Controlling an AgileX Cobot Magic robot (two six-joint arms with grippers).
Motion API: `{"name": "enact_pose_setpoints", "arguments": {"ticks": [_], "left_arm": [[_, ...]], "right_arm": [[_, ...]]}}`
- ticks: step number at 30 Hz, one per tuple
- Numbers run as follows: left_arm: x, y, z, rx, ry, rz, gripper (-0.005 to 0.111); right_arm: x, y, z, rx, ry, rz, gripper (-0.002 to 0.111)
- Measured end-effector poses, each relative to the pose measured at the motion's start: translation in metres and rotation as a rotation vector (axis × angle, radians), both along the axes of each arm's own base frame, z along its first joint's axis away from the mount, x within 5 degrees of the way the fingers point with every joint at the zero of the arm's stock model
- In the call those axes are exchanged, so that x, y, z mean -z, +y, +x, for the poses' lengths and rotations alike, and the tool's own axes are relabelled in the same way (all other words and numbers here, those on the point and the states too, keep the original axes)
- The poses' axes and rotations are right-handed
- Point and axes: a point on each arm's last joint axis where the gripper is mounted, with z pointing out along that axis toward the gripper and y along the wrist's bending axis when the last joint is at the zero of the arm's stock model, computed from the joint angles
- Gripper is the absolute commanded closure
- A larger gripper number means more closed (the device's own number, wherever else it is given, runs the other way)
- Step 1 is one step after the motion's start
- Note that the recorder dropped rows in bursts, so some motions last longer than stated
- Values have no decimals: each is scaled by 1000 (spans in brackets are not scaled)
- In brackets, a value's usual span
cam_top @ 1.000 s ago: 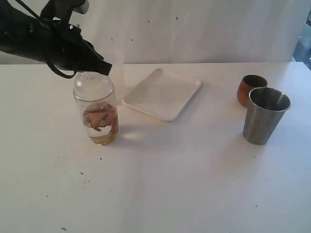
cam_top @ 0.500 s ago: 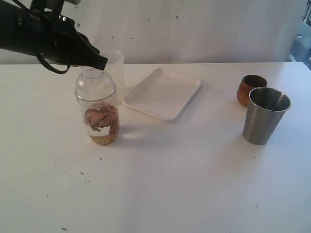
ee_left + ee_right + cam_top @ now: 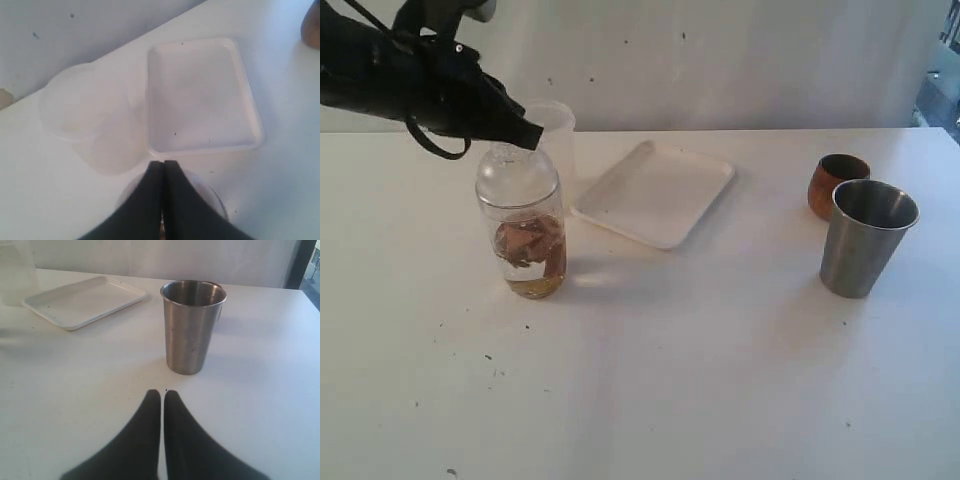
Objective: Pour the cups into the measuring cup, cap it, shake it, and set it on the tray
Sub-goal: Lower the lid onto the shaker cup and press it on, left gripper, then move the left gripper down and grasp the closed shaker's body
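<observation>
Measuring cup (image 3: 528, 250): upright on the desk (image 3: 700, 380), just beside the tray (image 3: 620, 225), with brown pieces and a little liquid inside.
Cap (image 3: 516, 175): seated on the measuring cup.
Left hand (image 3: 532, 135): fingers pressed together, empty, just above the cap.
Right hand (image 3: 162, 395): fingers together, empty, near the steel tumbler (image 3: 865, 240).
Progress: treat pouring and capping as done. You cannot confirm shaking. Setting the cup on the tray remains.

Exterior overlooks the table (image 3: 700, 390); all three views share the tray (image 3: 655, 192)
</observation>
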Motion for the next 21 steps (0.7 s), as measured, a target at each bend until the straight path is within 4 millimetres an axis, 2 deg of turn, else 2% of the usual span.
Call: {"name": "enact_pose_setpoints", "arguments": {"ticks": [1, 2, 4, 7, 10, 12, 14, 15, 17, 21], "left_arm": [[-5, 1, -2, 2, -18, 3, 71], [-15, 4, -7, 5, -55, 3, 39], [-28, 8, -13, 4, -91, -6, 2], [-42, 12, -25, -2, -92, -32, 2], [-44, 15, -36, 4, -27, -43, 2], [-29, 16, -48, -8, 19, -133, 2], [-2, 22, -60, -99, 15, -260, 2], [22, 31, -67, -189, -29, -262, 2], [55, 39, -82, -268, -93, -188, 2], [82, 38, -103, -223, -169, -133, 2]], "right_arm": [[0, 0, 0, 0, 0, 0, 106], [0, 0, 0, 0, 0, 0, 106], [0, 0, 0, 0, 0, 0, 106], [0, 0, 0, 0, 0, 0, 106], [0, 0, 0, 0, 0, 0, 106], [0, 0, 0, 4, 1, 15, 106], [0, 0, 0, 4, 1, 17, 106], [0, 0, 0, 4, 1, 17, 106], [0, 0, 0, 4, 1, 17, 106], [0, 0, 0, 4, 1, 17, 106]]}}
